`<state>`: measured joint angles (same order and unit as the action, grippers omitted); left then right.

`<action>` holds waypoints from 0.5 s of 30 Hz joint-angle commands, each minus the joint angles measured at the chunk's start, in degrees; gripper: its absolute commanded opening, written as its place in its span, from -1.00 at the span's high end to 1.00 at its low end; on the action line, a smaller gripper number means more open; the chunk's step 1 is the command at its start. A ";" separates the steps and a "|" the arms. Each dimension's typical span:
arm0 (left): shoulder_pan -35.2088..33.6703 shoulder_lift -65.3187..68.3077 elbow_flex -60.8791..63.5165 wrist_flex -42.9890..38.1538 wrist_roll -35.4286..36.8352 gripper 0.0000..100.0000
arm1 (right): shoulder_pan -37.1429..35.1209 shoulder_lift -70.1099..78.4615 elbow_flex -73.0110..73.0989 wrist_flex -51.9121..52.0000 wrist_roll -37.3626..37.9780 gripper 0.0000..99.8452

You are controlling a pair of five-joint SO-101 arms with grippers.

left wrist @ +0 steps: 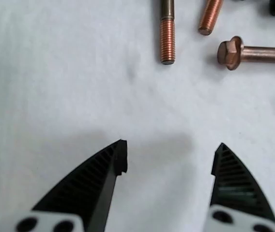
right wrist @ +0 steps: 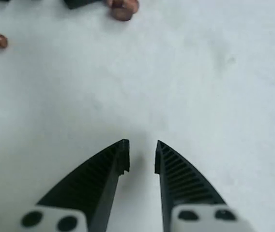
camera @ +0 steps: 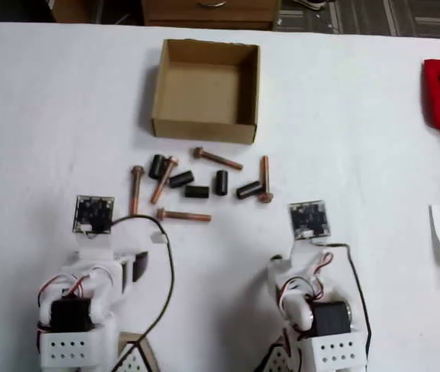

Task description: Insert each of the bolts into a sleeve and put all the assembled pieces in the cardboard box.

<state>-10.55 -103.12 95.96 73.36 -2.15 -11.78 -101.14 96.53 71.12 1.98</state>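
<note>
Copper hex bolts & black tube sleeves jumbled mid-frame, below brown cardboard box. L gripper wide apart, R gripper barely parted, both empty. Risk: crowded pile, grab may roll neighbours.

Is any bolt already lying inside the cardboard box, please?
No, the cardboard box shows just its bare floor in the high view.

Bolt, sleeve partly beyond view edges.

Your white table holds five copper bolts and five black sleeves scattered just ahead of both jaws, cardboard box beyond.
</note>
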 commanded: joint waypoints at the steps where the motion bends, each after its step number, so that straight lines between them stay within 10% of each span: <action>1: -0.53 -1.14 1.01 0.18 0.44 0.40 | -6.46 -0.57 0.53 0.31 -0.35 0.82; 15: -0.53 -1.14 1.01 0.18 0.44 0.40 | -29.05 -0.57 0.53 -0.31 0.00 0.82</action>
<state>-10.55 -103.12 95.96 73.36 -2.15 -38.86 -101.14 96.53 71.12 1.98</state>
